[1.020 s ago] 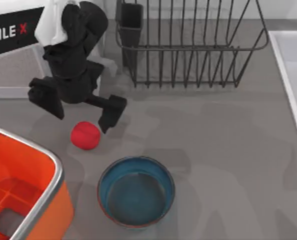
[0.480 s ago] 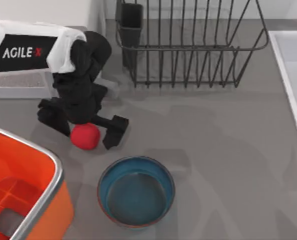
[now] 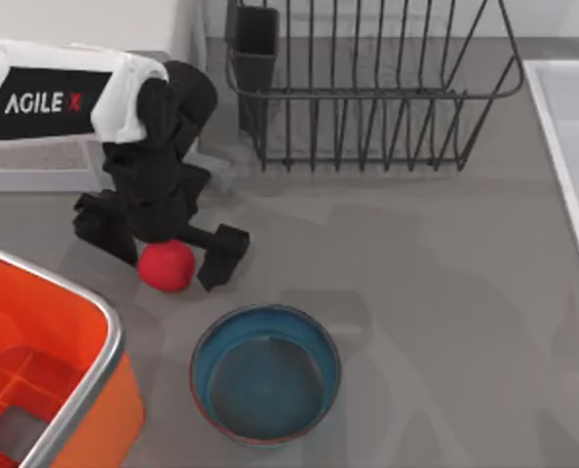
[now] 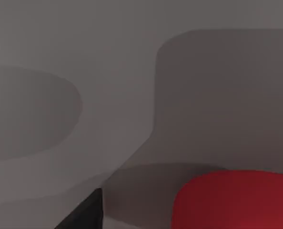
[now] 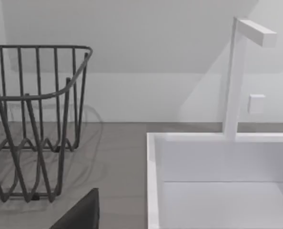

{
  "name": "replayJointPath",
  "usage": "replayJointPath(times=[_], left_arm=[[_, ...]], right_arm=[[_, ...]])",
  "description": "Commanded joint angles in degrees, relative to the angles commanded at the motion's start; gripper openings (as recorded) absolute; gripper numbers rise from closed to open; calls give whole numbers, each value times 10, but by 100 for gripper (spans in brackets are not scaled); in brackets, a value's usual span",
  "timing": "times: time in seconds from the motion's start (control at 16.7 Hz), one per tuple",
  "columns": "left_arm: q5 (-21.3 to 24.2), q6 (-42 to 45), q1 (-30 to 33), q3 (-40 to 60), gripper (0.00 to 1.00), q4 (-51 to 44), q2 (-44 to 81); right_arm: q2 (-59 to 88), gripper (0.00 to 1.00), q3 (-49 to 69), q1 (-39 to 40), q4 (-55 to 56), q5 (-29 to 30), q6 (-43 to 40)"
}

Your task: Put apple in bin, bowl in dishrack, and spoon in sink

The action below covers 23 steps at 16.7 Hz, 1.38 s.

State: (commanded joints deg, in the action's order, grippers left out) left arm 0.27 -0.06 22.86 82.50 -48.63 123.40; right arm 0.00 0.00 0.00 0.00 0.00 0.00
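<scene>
The red apple (image 3: pixel 166 266) lies on the grey table between the orange bin (image 3: pixel 85 322) and the black dishrack (image 3: pixel 367 146). My left gripper (image 3: pixel 163 252) is lowered over it and open, one finger close on each side of the apple. The left wrist view shows the apple (image 4: pixel 234 202) close up beside one dark finger (image 4: pixel 84 214). The teal bowl (image 3: pixel 265 373) stands upright at the front, just right of the bin. The sink (image 3: pixel 567 127) runs along the right edge. In the right wrist view are the dishrack (image 5: pixel 32 119), the sink (image 5: pixel 217 157) and one dark fingertip (image 5: pixel 79 214). The spoon is out of view.
A dark cup (image 3: pixel 255 39) hangs at the dishrack's left corner. A white faucet (image 5: pixel 237 76) rises behind the sink. A pale box (image 3: pixel 36 161) sits at the back left under my left arm. Open table spreads between bowl, rack and sink.
My left gripper came down and forward until its fingers straddled the apple. Over the last half second the right-hand finger edged slightly toward it. Apple and bowl stayed put.
</scene>
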Motion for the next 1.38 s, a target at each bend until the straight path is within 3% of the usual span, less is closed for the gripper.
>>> replayJointPath(times=[0.48, 1.08, 1.38], left_arm=[[0, 0, 0, 0, 2, 0, 0], [-1, 1, 0, 3, 0, -5, -11], [18, 25, 32, 45, 0, -79, -62]], right_arm=[[0, 100, 0, 0, 0, 0, 0], [0, 100, 0, 0, 0, 0, 0], [0, 100, 0, 0, 0, 0, 0]])
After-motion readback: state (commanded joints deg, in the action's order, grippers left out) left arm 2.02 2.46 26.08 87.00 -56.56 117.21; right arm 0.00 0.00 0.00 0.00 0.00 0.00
